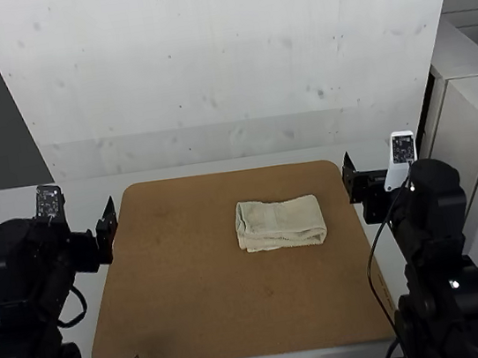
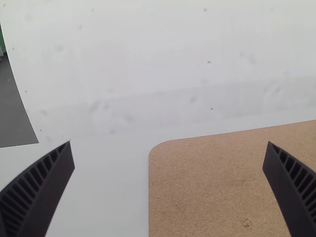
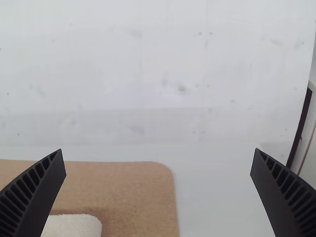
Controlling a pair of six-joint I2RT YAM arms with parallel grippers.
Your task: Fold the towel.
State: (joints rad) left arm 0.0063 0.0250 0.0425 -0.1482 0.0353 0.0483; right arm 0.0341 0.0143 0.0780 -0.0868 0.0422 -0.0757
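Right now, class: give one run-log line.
cream cloth towel: folded, on brown rounded-corner board | black left pincer: open, empty | black right pincer: open, empty

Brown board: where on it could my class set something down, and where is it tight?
The board is bare left of the folded towel, toward the left gripper, and between towel and near edge. It is tighter between towel and far edge, and toward the right gripper.

A white table [image 1: 89,190] carries a round-cornered brown board [image 1: 185,302] — and on that board lies the folded towel [image 1: 281,224].
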